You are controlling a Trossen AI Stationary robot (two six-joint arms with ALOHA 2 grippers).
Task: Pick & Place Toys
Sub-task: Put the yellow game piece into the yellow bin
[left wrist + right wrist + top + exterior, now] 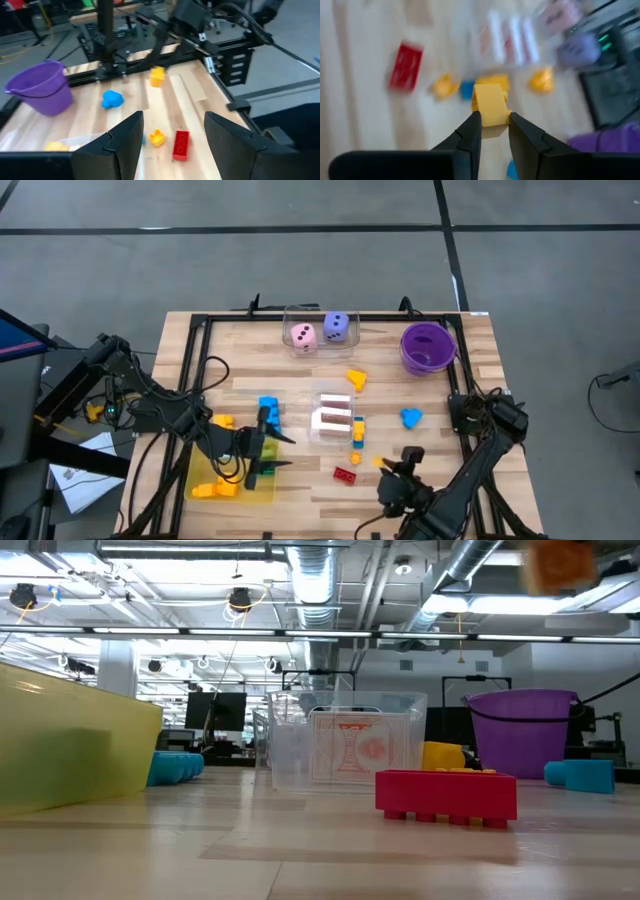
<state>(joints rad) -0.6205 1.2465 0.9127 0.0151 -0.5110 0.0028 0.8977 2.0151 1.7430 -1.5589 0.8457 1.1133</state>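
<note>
Above the bench's near right, a yellow brick (491, 104) is pinched by the right claw (495, 125); over the yellow tray (232, 485), the left claw (172, 132) is held half-open and empty.

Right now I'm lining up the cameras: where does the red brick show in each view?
High view: red brick lies low, right of centre, left of the right gripper.
Low view: in front, right of centre.
Left wrist view: near the bottom, between the left gripper's fingers.
Right wrist view: upper left, blurred.
Shared landmark: purple bowl, seen in all four views.
</note>
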